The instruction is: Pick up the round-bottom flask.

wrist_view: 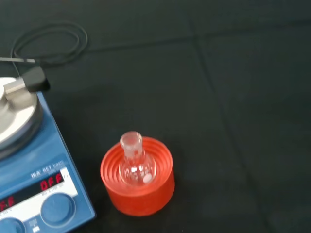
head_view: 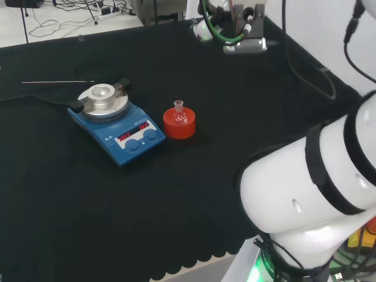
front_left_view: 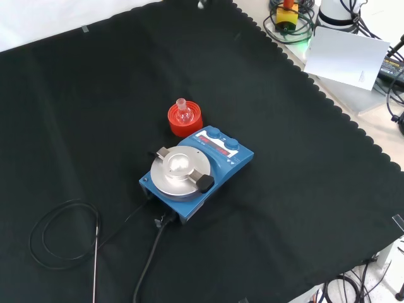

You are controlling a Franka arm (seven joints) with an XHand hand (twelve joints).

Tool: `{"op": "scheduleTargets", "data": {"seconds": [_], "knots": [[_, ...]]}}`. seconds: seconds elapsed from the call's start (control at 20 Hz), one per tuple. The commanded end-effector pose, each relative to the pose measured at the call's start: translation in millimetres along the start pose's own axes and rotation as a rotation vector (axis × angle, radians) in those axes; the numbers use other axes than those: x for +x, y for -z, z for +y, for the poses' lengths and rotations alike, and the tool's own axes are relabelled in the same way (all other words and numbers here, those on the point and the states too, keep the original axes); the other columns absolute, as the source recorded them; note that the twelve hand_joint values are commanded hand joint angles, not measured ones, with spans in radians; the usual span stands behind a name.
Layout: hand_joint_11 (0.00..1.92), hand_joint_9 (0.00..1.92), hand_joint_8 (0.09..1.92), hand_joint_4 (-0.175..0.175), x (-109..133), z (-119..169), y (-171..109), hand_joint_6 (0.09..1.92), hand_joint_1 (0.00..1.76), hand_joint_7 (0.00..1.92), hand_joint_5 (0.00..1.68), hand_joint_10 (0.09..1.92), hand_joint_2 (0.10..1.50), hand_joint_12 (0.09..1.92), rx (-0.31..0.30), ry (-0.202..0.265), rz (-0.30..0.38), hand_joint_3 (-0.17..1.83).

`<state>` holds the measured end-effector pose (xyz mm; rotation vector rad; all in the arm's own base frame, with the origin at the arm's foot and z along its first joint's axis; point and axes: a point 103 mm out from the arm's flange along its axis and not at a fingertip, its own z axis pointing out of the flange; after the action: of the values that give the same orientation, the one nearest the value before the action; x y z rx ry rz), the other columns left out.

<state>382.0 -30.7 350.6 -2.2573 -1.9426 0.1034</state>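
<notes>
Flask (head_view: 178,113) sits upright in a red ribbed stand (head_view: 178,125) on the black cloth (head_view: 205,188), its small clear bulb nested in the ring's centre and its short neck pointing straight up. Taking the blue hotplate (head_view: 116,126) as the landmark: in the head view the stand is just beside the hotplate's right corner, near its knobs and red display; in the front view the flask (front_left_view: 183,114) and stand (front_left_view: 184,120) lie just beyond the hotplate (front_left_view: 197,172), at its far edge next to the two knobs. The wrist view looks down on the flask (wrist_view: 135,163) in the stand (wrist_view: 137,176), with the hotplate's (wrist_view: 39,184) corner close alongside but a strip of cloth between them.

A round metal plate (front_left_view: 179,172) tops the hotplate, with a black clip at its rim. A black cable (front_left_view: 63,233) runs from the hotplate's near side in the front view and lies coiled on the cloth, and a thin metal rod (front_left_view: 96,265) lies by that coil.

Whether the hand's fingers are apart or together I cannot tell. Nothing touches the flask.
</notes>
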Motion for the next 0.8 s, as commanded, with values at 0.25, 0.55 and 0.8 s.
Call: {"op": "scheduleTargets", "data": {"seconds": [0.25,0.55,0.8], "knots": [[0.13,0.42,0.66,-0.030,-10,69,-110,0.27,0.69,0.26,0.49,0.67,0.83,1.41,0.093,0.026,0.135,0.51],[0.17,0.45,0.68,-0.037,-4,81,-144,0.29,0.75,0.29,0.55,0.67,0.78,1.39,0.122,0.036,0.133,0.53],[0.19,0.47,0.68,-0.038,-1,84,-160,0.32,0.78,0.30,0.57,0.66,0.74,1.39,0.132,0.048,0.144,0.56]]}}
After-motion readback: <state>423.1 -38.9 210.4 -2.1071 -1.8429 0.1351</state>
